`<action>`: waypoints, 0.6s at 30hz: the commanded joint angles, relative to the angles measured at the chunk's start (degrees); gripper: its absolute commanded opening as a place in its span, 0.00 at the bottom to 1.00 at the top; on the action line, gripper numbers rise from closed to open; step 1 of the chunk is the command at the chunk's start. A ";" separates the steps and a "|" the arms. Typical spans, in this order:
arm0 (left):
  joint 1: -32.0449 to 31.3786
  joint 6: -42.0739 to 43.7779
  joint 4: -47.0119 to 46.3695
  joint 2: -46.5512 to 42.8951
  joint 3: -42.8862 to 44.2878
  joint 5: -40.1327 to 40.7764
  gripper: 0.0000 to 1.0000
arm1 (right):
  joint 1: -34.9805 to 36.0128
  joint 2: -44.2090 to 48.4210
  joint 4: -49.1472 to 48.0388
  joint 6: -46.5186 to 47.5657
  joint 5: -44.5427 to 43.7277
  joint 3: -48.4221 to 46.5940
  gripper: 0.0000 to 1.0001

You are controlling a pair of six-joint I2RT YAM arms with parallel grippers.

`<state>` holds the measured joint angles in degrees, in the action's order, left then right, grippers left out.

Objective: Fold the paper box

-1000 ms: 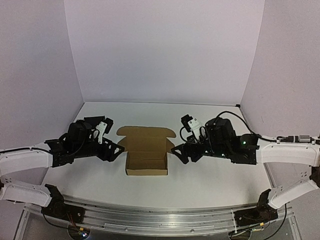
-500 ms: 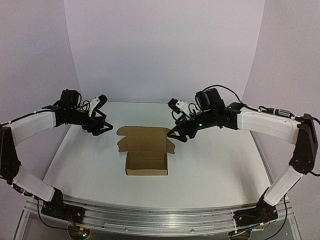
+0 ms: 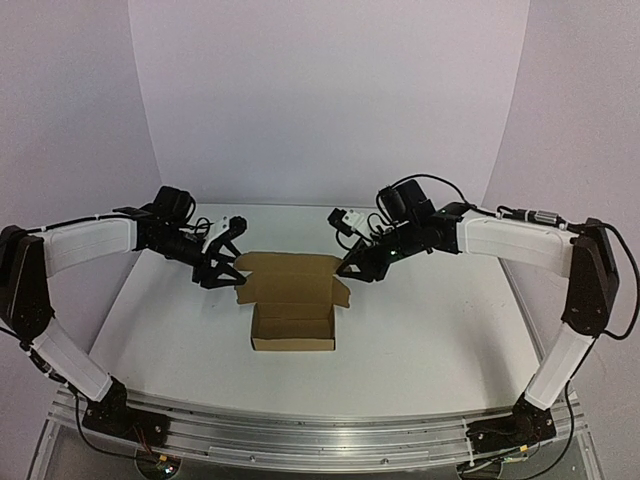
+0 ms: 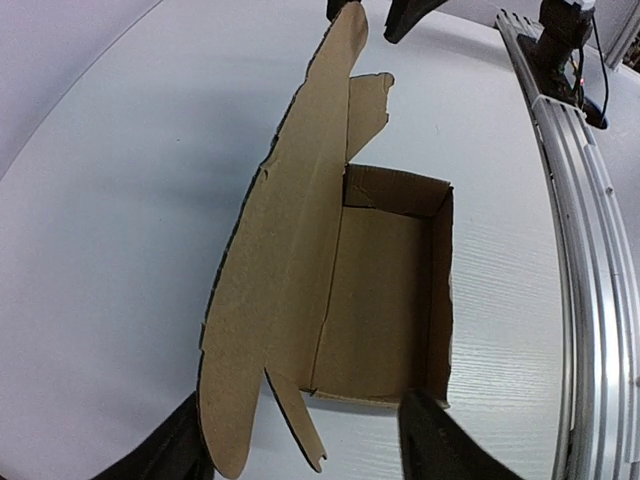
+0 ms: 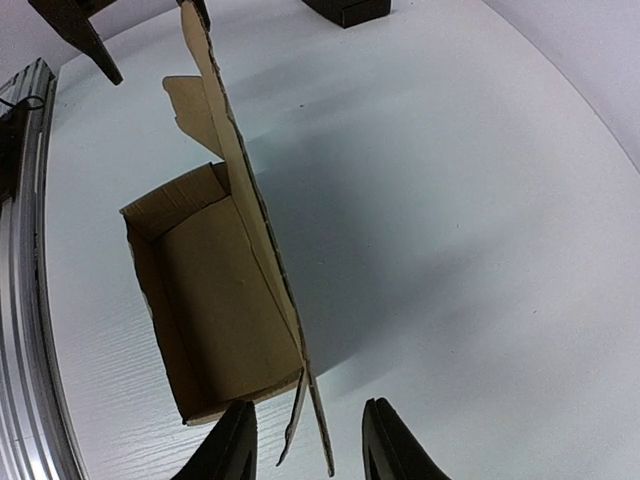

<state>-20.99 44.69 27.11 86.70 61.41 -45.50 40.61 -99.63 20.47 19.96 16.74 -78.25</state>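
Brown cardboard, the box [image 3: 292, 320] sits on the white worktop [image 3: 430, 340] at the middle of the top view, slightly below centre. Its tray is open, with four low walls standing. The lid rises from the tray's upper wall in that view, tilted rather than flat, with a small flap hanging at each end.

The left jaws are at the lid's left end, just left of centre in the top view. In the left wrist view they stand spread at the bottom of the frame, with the end of the lid and its flap between them. Whether either finger touches the card I cannot tell.

The right jaws are at the lid's right end. In the right wrist view they are spread astride the lid's edge, with a gap on each side.

The small black block [image 5: 345, 10] at the top edge of that view is part of the left gripper.
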 commanded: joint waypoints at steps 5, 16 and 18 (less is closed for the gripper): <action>-0.88 -0.58 -1.92 1.31 3.75 2.85 0.47 | -0.17 -1.97 0.45 -0.91 1.12 -3.51 0.26; -3.98 -11.24 -3.71 2.05 5.15 8.47 0.00 | 0.63 -1.29 0.37 -8.81 -2.62 -4.02 0.00; -4.44 -19.34 -4.99 1.76 6.40 12.62 0.00 | 2.23 -0.75 0.37 -13.23 -7.88 -3.70 0.00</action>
<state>-24.21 38.34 25.09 88.51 63.54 -39.22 40.68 -101.30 21.06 15.38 15.26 -80.36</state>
